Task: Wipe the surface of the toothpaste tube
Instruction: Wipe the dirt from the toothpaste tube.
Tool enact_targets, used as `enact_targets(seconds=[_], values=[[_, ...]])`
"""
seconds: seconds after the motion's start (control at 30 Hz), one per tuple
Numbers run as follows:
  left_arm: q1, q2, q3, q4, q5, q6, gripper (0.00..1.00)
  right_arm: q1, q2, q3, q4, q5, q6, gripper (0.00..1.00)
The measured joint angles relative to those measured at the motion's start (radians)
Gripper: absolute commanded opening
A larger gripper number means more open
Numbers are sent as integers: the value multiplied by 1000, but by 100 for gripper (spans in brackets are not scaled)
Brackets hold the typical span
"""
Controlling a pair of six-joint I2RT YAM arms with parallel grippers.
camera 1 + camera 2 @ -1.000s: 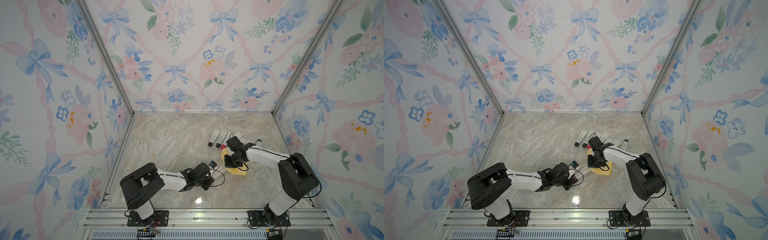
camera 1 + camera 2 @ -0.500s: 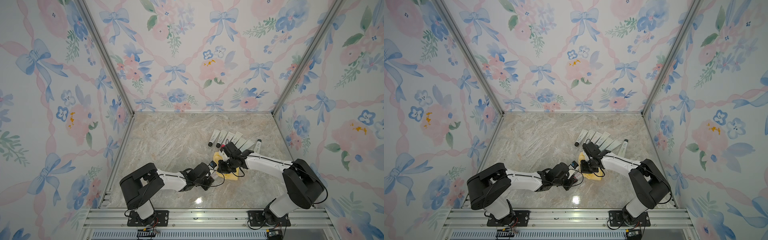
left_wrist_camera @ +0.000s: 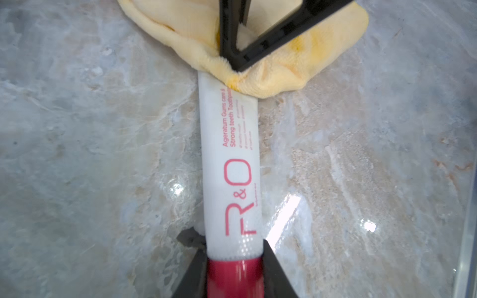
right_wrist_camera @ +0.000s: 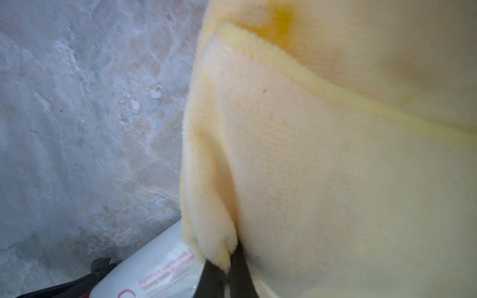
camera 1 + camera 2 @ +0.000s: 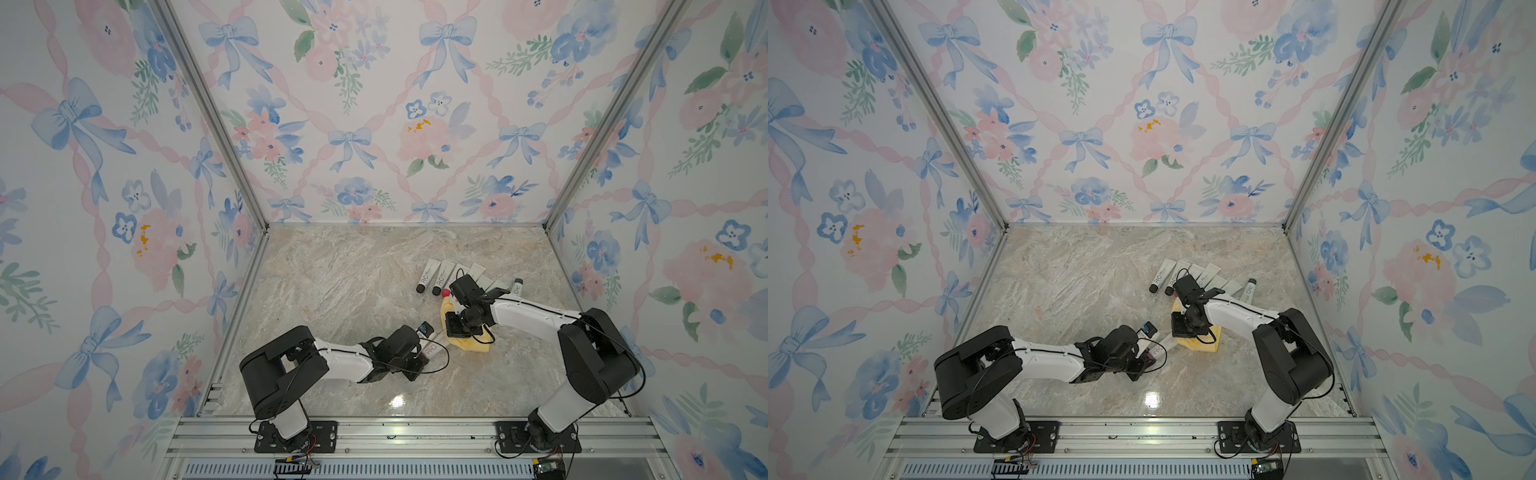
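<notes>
Left gripper (image 3: 233, 258) clamps toothpaste tube (image 3: 229, 167)

My jaws are closed tight at its red cap (image 3: 233, 278) end, low over the marble table (image 3: 90, 129). My right gripper (image 4: 227, 268) pinches the yellow cloth (image 4: 309, 167), which covers the tube's far end.

Printed in red on white toothpaste tube (image 3: 229, 165): "R&O", "Ageratum Gums care & Strong teeth Toothpaste" (smaller lines unreadable).

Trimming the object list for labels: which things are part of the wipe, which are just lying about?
In use: toothpaste tube, red cap in left fingers; yellow cloth, pinched in right fingers.
Lying about: row of spare tubes at the back; lone tube beside them.
</notes>
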Motion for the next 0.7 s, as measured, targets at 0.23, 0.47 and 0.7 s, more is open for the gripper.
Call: enact_targets(seconds=[0.23, 0.47, 0.7], values=[[0, 0, 0, -2, 0, 0, 30, 34, 2, 4, 3, 1, 8, 6], [0, -2, 0, -4, -1, 0, 30, 126, -47, -42, 71, -63, 67, 6], [-1, -8, -2, -15, -9, -3, 30, 138, -85, -90, 104, -97, 91, 6]])
